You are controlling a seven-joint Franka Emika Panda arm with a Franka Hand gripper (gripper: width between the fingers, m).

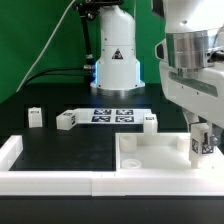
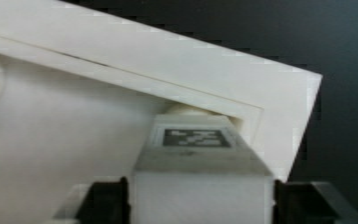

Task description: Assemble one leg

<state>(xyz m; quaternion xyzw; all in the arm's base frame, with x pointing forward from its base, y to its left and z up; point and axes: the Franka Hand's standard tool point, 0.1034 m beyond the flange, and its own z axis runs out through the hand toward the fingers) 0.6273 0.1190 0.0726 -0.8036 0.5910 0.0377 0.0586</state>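
Note:
My gripper (image 1: 200, 150) is shut on a leg (image 1: 201, 143), a small white post with a black-and-white tag. It holds the leg upright at the corner of the large white square plate (image 1: 150, 152) on the exterior view's right. In the wrist view the leg (image 2: 197, 165) fills the gap between the dark fingers (image 2: 101, 200). Its far end meets the plate (image 2: 105, 110) near a corner hole. Three more legs lie on the table: one at the exterior view's left (image 1: 35, 117), one beside the marker board (image 1: 67, 121), one behind the plate (image 1: 150, 122).
The marker board (image 1: 113, 115) lies flat mid-table in front of the robot base (image 1: 113, 62). A low white wall (image 1: 10, 152) runs along the table's left and front edges.

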